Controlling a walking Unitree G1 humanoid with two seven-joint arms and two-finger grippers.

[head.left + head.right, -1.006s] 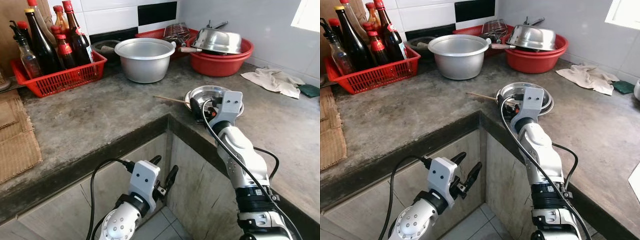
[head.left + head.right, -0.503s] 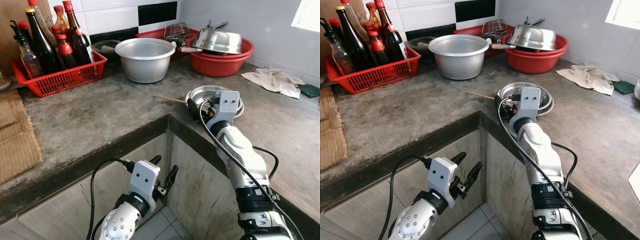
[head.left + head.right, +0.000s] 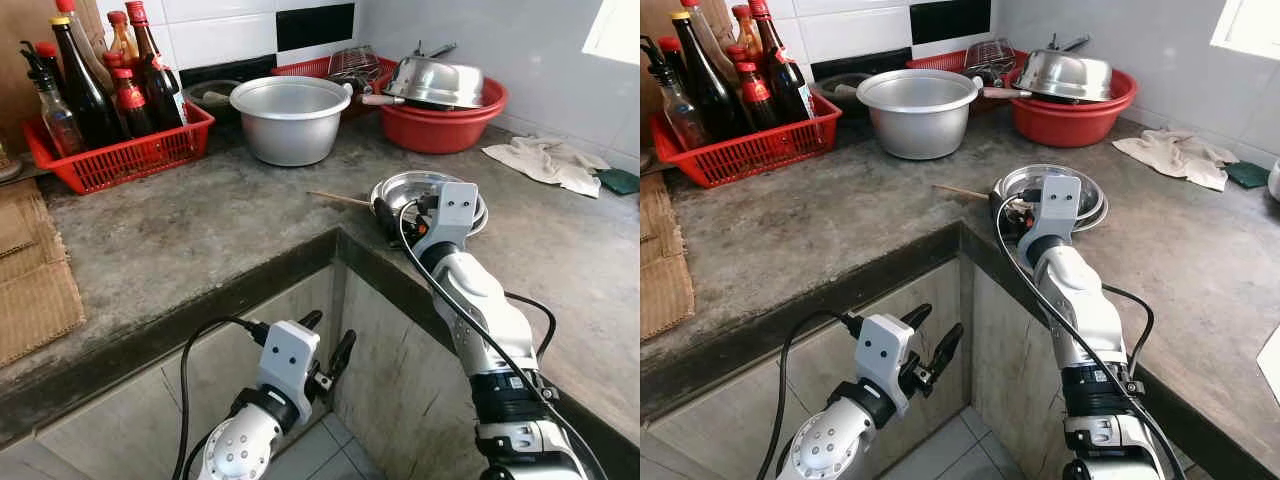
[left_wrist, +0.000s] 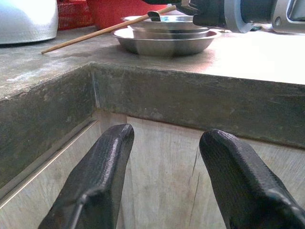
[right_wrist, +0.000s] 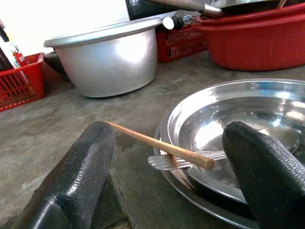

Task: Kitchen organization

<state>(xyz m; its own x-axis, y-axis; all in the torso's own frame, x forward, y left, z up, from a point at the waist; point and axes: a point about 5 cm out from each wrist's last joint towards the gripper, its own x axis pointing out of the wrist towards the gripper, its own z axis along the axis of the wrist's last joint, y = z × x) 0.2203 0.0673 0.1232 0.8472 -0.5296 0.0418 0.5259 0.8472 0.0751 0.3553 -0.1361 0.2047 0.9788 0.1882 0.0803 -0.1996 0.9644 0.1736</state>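
A stack of shallow steel plates (image 3: 408,185) sits near the counter's inner corner. A thin wooden chopstick (image 3: 340,198) rests with one end on the plates' rim (image 5: 248,102) and the other on the counter. My right gripper (image 5: 167,129) is low at the rim, open. Its two black fingers stand either side of the chopstick's (image 5: 157,145) near end without touching it. A metal utensil handle (image 5: 190,158) lies in the top plate just behind that end. My left gripper (image 3: 328,338) hangs open below the counter edge, facing the cabinet front (image 4: 167,138).
At the back stand a red basket of dark bottles (image 3: 110,150), a big aluminium pot (image 3: 290,120) and a red basin (image 3: 440,130) holding steel cookware. A crumpled cloth (image 3: 545,160) lies at the right. Cardboard (image 3: 35,280) covers the counter's left end.
My right wrist has edged very slightly left at the plates. The chopstick, the plates and the left arm have stayed put.
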